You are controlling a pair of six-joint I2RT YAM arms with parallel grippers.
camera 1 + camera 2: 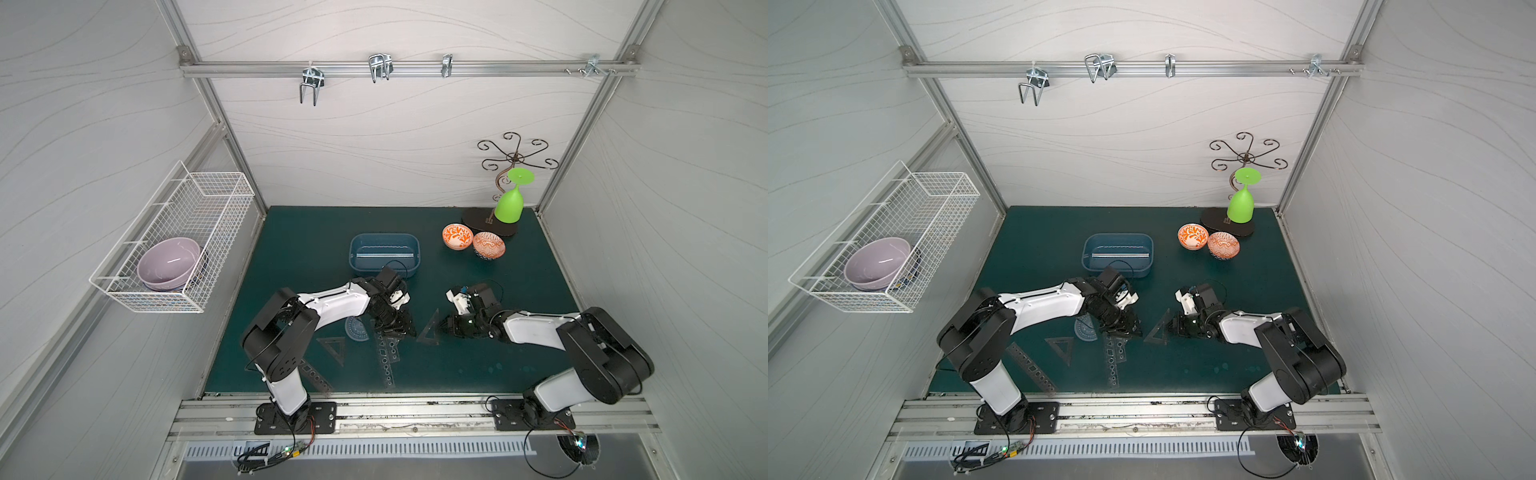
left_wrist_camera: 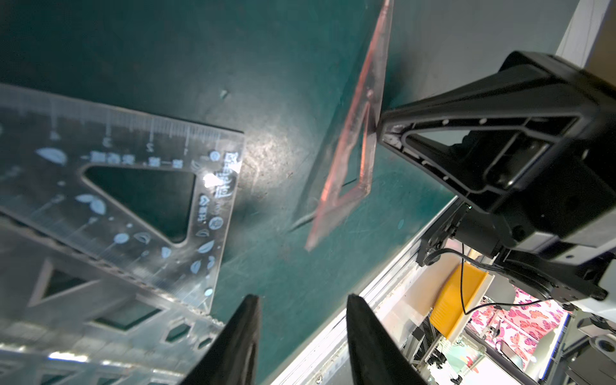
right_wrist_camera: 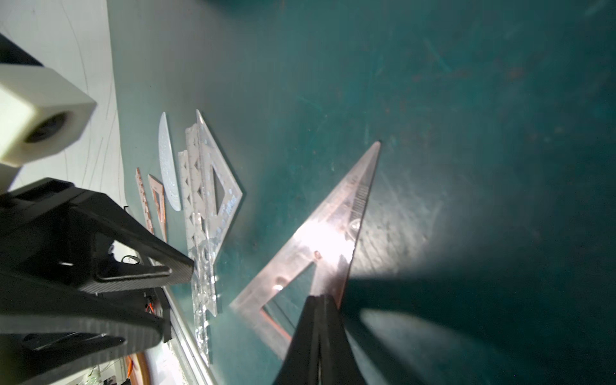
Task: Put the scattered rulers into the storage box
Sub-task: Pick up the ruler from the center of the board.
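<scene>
Storage box (image 1: 354,257) stood mid-table, long axis running side to side, with one straight ruler (image 1: 384,252) inside. Right gripper (image 3: 321,298) was clamped shut on a triangular set square (image 3: 333,233), held tilted on edge. The box lay beyond it and leftward, nearer the left arm. Left gripper (image 2: 301,298) stood half open, empty, above the loose rulers (image 1: 386,353). The clear set square (image 2: 140,186) bore scale figures and printed characters, not reliably legible.

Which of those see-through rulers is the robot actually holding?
The triangular set square pinched by the right gripper and tilted up off the mat; the other rulers lie flat.
</scene>
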